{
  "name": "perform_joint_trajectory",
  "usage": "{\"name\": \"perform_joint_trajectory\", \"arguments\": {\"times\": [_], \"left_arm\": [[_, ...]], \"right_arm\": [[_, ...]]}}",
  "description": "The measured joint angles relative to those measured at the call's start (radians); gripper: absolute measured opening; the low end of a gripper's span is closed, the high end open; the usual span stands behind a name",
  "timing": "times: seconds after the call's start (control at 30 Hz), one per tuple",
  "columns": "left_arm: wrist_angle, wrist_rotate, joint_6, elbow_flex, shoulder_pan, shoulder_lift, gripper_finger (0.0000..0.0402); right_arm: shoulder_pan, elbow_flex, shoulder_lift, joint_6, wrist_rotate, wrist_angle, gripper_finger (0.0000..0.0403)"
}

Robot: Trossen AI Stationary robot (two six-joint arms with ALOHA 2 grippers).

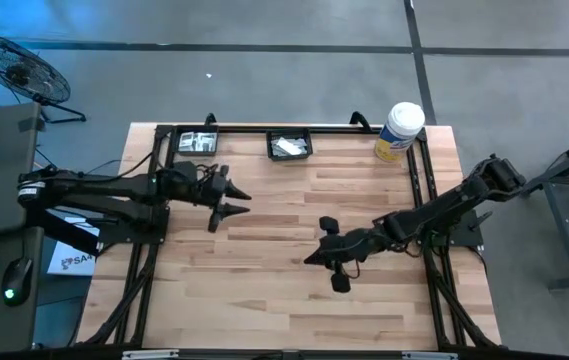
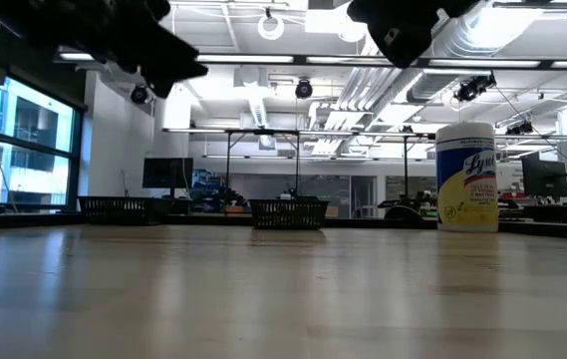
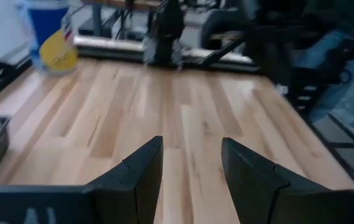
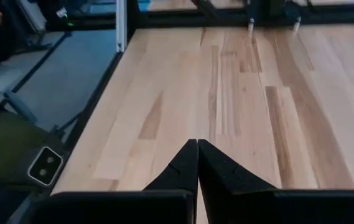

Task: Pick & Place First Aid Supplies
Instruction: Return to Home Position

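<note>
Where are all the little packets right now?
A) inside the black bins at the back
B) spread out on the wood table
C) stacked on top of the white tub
A: the packets lie inside the two black bins along the far edge of the table.

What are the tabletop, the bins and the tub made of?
Tabletop: wood, with pale butcher-block strips and visible grain. The finish is smooth, with a slight sheen in the low view.
Bins: black mesh, probably metal wire. The walls show a fine open lattice.
Tub: likely plastic, with a white, fairly glossy body and lid and a printed yellow label.
</note>
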Motion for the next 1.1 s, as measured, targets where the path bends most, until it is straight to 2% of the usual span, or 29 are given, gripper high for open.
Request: {"name": "perform_joint_trajectory", "arguments": {"times": [0.27, 0.47, 0.6, 0.8, 0.97, 1.1], "left_arm": [[0.07, -0.004, -0.009, 0.001, -0.02, 0.003, 0.0161], [0.057, -0.003, -0.009, 0.001, -0.02, 0.003, 0.0161], [0.056, -0.067, -0.009, 0.001, -0.027, 0.003, 0.0161], [0.067, -0.091, 0.022, -0.002, -0.049, 0.003, 0.0161], [0.203, -0.127, 0.023, -0.079, -0.08, 0.0, 0.0161], [0.289, -0.121, 0.01, -0.123, -0.078, -0.011, 0.0161]], "right_arm": [[-0.006, 0.0, -0.11, -0.062, -0.02, -0.071, 0.0004], [0.02, 0.0, -0.159, -0.114, -0.023, -0.09, 0.0002], [0.03, 0.0, -0.167, -0.123, -0.035, -0.106, 0.0003], [0.029, 0.0, -0.182, -0.116, -0.044, -0.145, 0.0003], [0.006, 0.0, -0.224, -0.115, -0.046, -0.166, 0.0002], [-0.025, 0.0, -0.236, -0.139, -0.09, -0.157, 0.0003]]}}
